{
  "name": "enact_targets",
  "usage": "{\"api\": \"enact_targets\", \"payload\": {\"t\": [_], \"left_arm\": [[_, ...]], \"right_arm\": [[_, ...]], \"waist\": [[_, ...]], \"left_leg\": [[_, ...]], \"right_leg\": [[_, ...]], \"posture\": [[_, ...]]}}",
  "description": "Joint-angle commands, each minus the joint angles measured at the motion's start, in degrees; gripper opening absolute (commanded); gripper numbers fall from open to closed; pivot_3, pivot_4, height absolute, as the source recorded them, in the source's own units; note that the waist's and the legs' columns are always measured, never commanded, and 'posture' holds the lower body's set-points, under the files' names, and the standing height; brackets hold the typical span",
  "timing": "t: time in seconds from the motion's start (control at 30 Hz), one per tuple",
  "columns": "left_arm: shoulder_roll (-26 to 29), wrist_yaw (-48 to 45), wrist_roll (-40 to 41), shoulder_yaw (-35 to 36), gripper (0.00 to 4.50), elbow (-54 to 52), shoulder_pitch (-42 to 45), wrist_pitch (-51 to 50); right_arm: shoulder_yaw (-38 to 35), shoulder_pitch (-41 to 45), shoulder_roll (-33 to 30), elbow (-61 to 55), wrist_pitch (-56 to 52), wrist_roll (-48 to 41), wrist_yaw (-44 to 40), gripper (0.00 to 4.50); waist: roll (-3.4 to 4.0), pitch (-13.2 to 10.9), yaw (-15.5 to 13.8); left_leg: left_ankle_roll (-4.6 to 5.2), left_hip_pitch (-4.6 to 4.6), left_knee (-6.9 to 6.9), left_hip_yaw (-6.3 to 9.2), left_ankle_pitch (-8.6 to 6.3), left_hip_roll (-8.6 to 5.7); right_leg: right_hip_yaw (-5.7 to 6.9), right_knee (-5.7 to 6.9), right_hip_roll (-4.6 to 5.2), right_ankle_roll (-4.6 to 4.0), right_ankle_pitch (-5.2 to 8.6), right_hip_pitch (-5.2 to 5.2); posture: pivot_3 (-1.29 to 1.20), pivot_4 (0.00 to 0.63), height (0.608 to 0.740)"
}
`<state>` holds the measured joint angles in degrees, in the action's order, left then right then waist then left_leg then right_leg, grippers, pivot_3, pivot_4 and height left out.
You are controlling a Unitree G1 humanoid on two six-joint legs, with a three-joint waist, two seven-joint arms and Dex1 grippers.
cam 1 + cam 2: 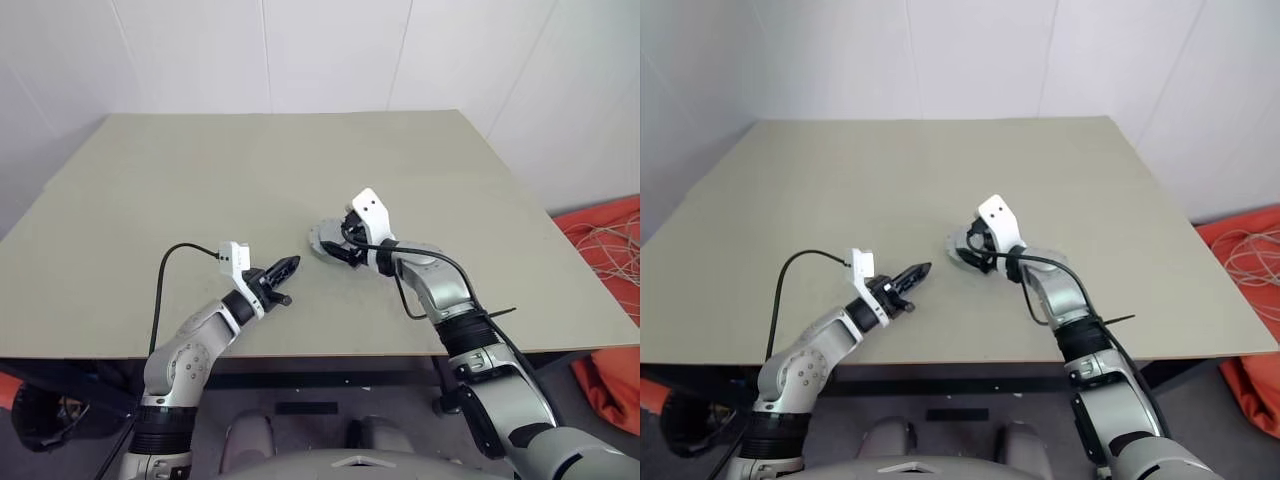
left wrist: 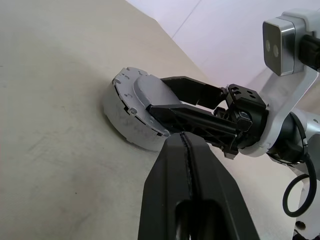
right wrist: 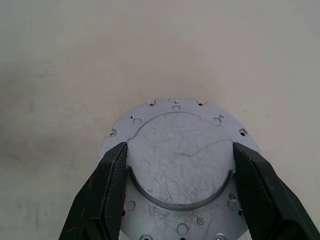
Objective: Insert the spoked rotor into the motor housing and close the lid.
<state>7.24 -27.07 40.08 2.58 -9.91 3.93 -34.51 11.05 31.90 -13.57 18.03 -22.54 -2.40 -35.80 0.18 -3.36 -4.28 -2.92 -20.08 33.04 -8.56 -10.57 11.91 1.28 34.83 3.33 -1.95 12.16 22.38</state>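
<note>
**A:** Near the middle of the tan table (image 1: pixel 200 190), a little toward the robot's right, sits the motor housing (image 2: pixel 120 112) with the lid (image 3: pixel 180 160) shut flat on top. From the right wrist view the lid's outside is plain silver-grey, round, scuffed with fine scratches, and ringed by a flange dotted with small screw holes.

**B:** And the housing's wall?

**A:** The left wrist view gives that: a low, pale grey drum standing flat on the table, which the overhead-style wrist shot cannot show. The head views give only a small grey disc mostly covered by the right arm.

**B:** What's inside it?

**A:** With the lid down, the inside is hidden; I cannot tell whether the spoked rotor is in there.

**A:** The right gripper (image 3: pixel 180 195) has its two black fingers (image 3: pixel 100 195) spread wide, one on each side of the lid's raised round centre. They look to be touching its edge, though at this angle I can't be sure of contact.

**B:** The other arm?

**A:** The left gripper (image 1: pixel 285 268) has its fingers pressed together on nothing, pointing toward the housing from nearby, apart from it, over the front part of the table
</note>
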Motion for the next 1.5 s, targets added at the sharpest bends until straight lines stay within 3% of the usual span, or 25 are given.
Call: {"api": "enact_targets", "payload": {"t": [0.03, 0.4, 1.33, 1.5], "left_arm": [[-0.13, 0.01, 0.37, 0.01, 0.00, -2.31, 0.31, 0.24], [-0.19, -0.07, 0.43, -0.09, 0.00, -2.37, 0.10, 0.27], [-0.17, 0.08, 0.35, 0.07, 0.00, -2.26, 0.23, 0.48], [0.90, 0.82, -2.32, 0.93, 0.00, 1.92, 3.90, 2.09]], "right_arm": [[0.85, 1.45, -0.16, -1.87, -1.63, 0.98, 0.39, 3.12], [-0.31, 1.28, 1.46, -1.23, -2.52, 0.83, 4.44, 3.12], [1.69, 1.78, -0.43, 0.22, -3.84, 2.90, 4.82, 3.12], [1.97, 1.91, -0.32, 0.63, -3.84, 2.94, 4.54, 3.12]], "waist": [[0.00, 0.00, 0.19], [0.00, 0.00, 0.30], [0.00, 0.00, 0.25], [0.01, 0.00, 0.23]], "left_leg": [[0.00, 0.00, 0.00, 0.00, 0.00, 0.00], [0.00, 0.01, 0.00, 0.00, 0.00, 0.00], [0.09, 0.06, 0.00, 0.00, -0.06, -0.01], [0.11, 0.06, 0.00, 0.01, -0.06, -0.01]], "right_leg": [[0.00, 0.00, 0.00, 0.06, 0.03, 0.00], [0.00, 0.01, 0.00, 0.11, 0.06, 0.01], [0.00, 0.01, 0.01, 0.33, 0.19, -0.06], [0.00, 0.02, 0.01, 0.33, 0.19, -0.06]], "posture": [[0.00, 0.000, 0.740], [0.00, 0.000, 0.740], [0.00, 0.000, 0.740], [0.00, 0.000, 0.740]]}}
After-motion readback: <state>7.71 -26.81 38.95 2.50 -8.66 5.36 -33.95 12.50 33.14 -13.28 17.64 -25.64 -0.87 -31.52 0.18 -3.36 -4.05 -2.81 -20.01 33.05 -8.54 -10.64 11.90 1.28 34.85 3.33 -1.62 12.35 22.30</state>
